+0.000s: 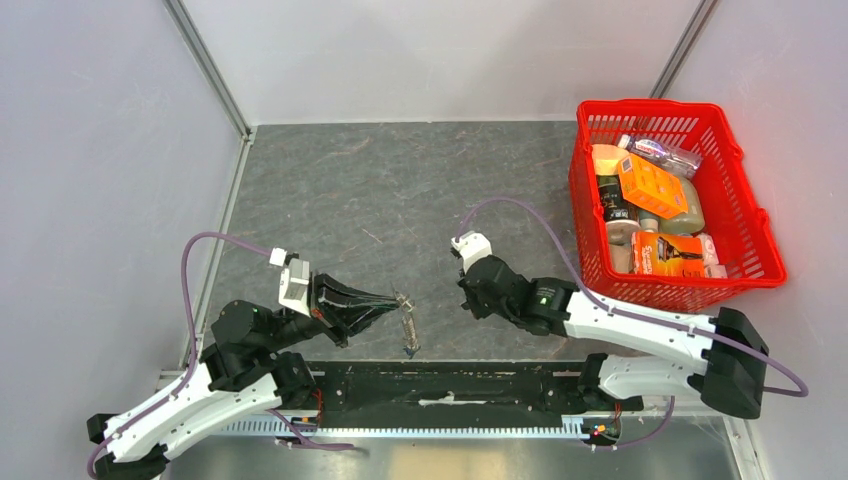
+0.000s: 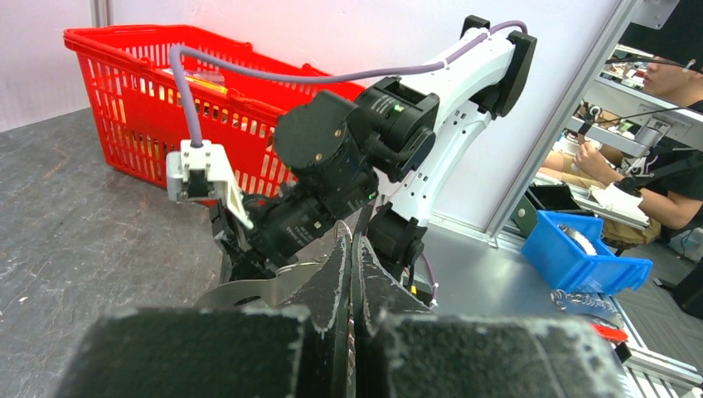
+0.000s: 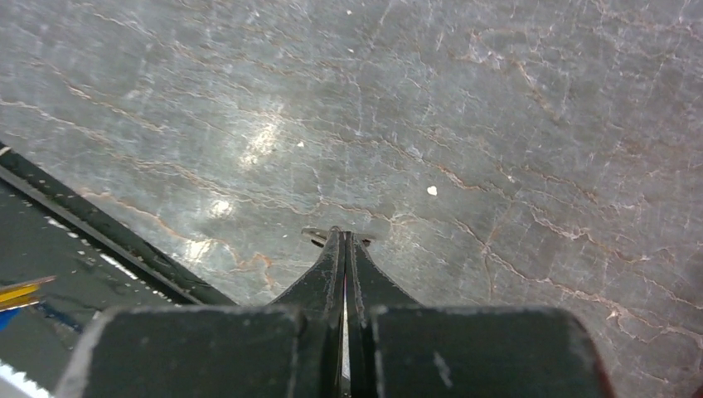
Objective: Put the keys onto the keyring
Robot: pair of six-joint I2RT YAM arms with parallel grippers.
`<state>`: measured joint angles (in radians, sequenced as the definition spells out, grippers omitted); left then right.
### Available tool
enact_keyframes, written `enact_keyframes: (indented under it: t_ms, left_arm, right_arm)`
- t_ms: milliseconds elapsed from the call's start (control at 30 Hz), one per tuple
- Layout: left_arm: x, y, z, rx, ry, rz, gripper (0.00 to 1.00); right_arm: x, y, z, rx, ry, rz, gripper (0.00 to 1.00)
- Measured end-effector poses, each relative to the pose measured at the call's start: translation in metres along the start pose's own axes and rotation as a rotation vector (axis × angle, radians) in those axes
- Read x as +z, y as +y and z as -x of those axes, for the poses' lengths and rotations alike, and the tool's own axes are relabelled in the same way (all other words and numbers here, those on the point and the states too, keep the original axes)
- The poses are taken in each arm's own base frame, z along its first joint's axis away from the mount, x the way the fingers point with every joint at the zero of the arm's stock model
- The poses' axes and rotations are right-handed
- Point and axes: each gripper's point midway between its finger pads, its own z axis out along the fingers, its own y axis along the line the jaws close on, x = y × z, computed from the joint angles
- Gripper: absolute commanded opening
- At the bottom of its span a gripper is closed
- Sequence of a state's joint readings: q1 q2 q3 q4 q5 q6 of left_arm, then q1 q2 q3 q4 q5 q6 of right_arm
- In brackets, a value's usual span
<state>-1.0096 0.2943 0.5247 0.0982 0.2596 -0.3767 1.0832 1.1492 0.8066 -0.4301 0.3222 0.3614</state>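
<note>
Your keyring (image 1: 405,322), a silver chain, trails from the L gripper (image 1: 390,299) toward the table's (image 1: 400,180) near edge. The top end sits at the tips and a small bluish bit hangs at the far end. L fingers are pressed together, pinching that top end. In the L wrist view a flat silver piece (image 2: 249,292) juts out beside the fingers; can't tell if it's a key or part of the ring. R gripper (image 3: 345,235) sits well apart from the chain with its fingers pressed together, tips angled down above the tabletop. A small silver bit (image 3: 319,237) shows right at the R tips; can't tell if it's pinched or lying on the table. A red basket (image 1: 760,235) of goods stands beyond the R arm.
</note>
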Motion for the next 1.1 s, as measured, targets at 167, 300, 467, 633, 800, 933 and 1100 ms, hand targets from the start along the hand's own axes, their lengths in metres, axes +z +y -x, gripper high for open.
enact_keyframes:
  t_ms: [167,300,467,633,800,933,1100]
  left_arm:
    - [0.001,0.000,0.000,-0.001,0.002,0.001,0.02]
    - [0.002,0.001,-0.002,-0.003,0.009,0.003,0.02]
    - [0.003,0.002,-0.004,-0.005,0.017,0.005,0.02]
    - [0.004,0.003,-0.006,-0.007,0.027,0.009,0.02]
    - [0.003,0.004,-0.010,-0.011,0.039,0.014,0.02]
    - [0.003,0.005,-0.010,-0.012,0.042,0.015,0.02]
    - [0.003,0.005,-0.011,-0.012,0.045,0.017,0.02]
  right_arm:
    - [0.017,-0.001,-0.014,0.002,0.025,-0.022,0.00]
    - [0.029,0.006,-0.017,0.002,0.036,-0.005,0.00]
    - [0.037,0.012,-0.020,0.011,0.046,0.008,0.30]
    - [0.031,0.011,-0.015,0.005,0.032,0.015,0.41]
    - [0.009,0.015,0.020,0.020,-0.048,0.040,0.45]
    - [0.003,0.018,0.037,0.040,-0.084,0.050,0.47]
    - [0.019,0.018,0.018,0.066,-0.003,0.031,0.49]
